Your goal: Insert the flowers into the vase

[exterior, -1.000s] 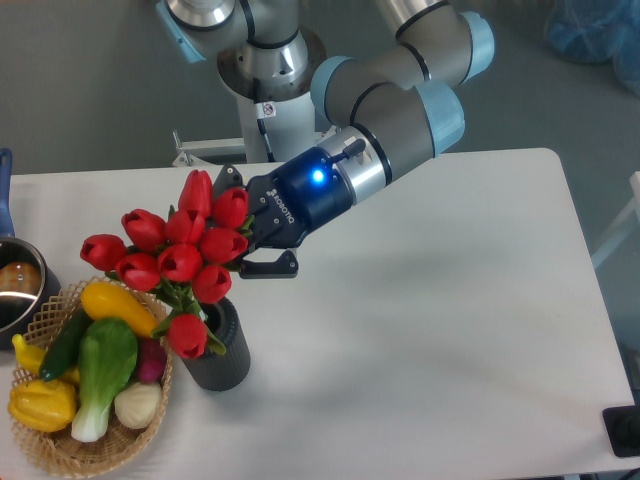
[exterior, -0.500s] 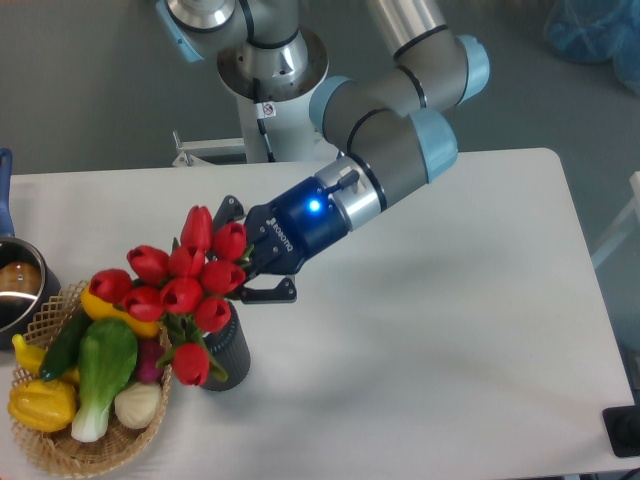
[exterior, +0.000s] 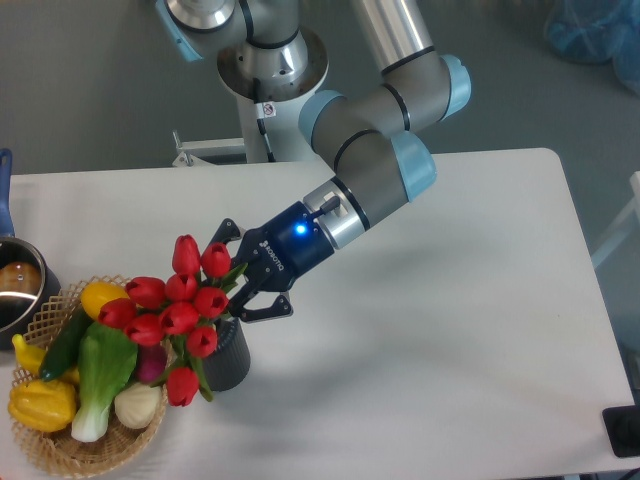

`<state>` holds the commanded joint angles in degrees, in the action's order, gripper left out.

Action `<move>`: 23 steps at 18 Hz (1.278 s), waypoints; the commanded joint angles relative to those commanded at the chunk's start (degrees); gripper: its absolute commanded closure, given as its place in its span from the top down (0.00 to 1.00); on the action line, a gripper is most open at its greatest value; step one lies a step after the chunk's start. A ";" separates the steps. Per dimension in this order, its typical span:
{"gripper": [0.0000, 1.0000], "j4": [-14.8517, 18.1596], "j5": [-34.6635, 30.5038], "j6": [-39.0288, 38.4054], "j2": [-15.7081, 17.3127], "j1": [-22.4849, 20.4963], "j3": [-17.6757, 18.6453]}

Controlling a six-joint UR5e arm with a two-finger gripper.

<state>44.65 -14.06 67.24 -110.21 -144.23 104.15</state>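
Observation:
The flowers (exterior: pixel 170 308), a bunch of red tulips with green stems, lean left over the vase (exterior: pixel 230 362), a dark grey ribbed cylinder standing next to the basket. The blooms cover the vase's mouth, so I cannot see how deep the stems sit in it. One tulip hangs down the vase's left side. My gripper (exterior: pixel 242 275) reaches in from the upper right, just above the vase, and is letting go of the flowers at the stems. Its black fingers (exterior: pixel 268 310) show on either side of the bunch.
A wicker basket (exterior: pixel 60 448) filled with vegetables touches the vase's left side, partly under the blooms. A shiny metal pot (exterior: pixel 12 292) with a blue handle sits at the left edge. The robot base (exterior: pixel 265 85) stands behind the table.
My gripper has moved down with the flowers in it. The bunch has dropped lower over the vase and now overlaps the basket more.

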 joint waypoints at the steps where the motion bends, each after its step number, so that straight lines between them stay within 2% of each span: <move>1: 0.72 0.00 -0.87 0.00 -0.09 0.00 0.26; 2: 0.77 0.00 -1.75 0.00 -0.18 0.00 0.44; 3: 0.93 0.00 -2.37 0.00 -0.26 0.00 0.79; 4: 1.00 0.00 -3.59 0.00 -0.18 0.00 1.31; 12: 1.00 0.00 -7.90 0.00 0.79 -1.93 1.49; 18: 1.00 0.00 -22.04 0.61 4.56 -3.86 1.14; 20: 1.00 0.00 -25.56 3.85 6.06 -5.70 0.97; 23: 1.00 -0.09 -29.24 9.22 6.33 -8.43 -0.43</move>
<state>44.56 -43.30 76.45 -103.89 -152.66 103.72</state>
